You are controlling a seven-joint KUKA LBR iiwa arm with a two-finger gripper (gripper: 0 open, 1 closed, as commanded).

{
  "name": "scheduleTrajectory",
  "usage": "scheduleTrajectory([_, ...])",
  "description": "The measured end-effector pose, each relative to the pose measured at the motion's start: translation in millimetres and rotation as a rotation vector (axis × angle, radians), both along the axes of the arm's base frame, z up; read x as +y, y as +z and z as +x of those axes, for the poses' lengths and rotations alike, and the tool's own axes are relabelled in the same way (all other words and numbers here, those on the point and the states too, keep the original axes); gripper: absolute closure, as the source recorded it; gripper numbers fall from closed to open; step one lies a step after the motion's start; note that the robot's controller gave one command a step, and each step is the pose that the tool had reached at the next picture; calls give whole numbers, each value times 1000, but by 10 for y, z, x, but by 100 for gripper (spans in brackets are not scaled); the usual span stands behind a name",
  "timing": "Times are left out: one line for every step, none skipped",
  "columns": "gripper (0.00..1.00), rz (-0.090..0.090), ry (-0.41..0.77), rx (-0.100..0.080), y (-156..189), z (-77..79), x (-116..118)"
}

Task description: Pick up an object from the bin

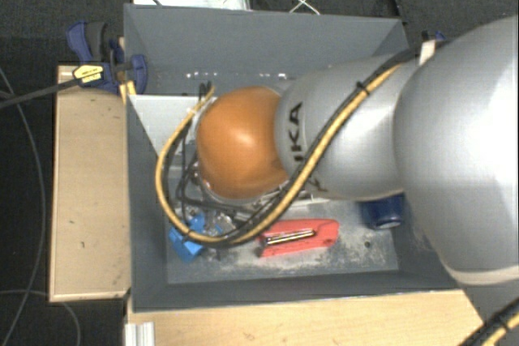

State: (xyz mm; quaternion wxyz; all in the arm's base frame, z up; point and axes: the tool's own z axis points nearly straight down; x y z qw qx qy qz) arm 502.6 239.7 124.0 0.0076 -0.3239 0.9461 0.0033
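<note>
Gripper (204, 221) sat low in the bin (268, 44), left of the frame's centre and a little below it, under the arm's orange cover (239, 142). Its tip was masked by the cover and a looped cable (173, 174) — could not tell whether it stood spread or closed, nor whether anything was in it.

Nearest thing: a small blue piece (185, 244) on the bin floor at the frame's lower left, just beside the gripper and close to the bin's left wall. It looked angular, like hard plastic. Judged light, stiff and not fragile. Smooth faces could slip, so take it across two flat opposite sides near its middle. The wall beside it left little room on that side.

Next nearest: a flat red piece (316, 231) with a bright metal bar (288, 237) along it, lower centre of the frame, to the gripper's right. Judged stiff and somewhat heavier. It lay flat — best taken across its short width at mid-length.

A dark blue thing (383, 212) lay at lower right, partly under the arm, its kind unclear.
</note>
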Motion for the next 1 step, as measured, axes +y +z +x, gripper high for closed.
scheduleTrajectory([100,0,-3,1,158,-2,0])
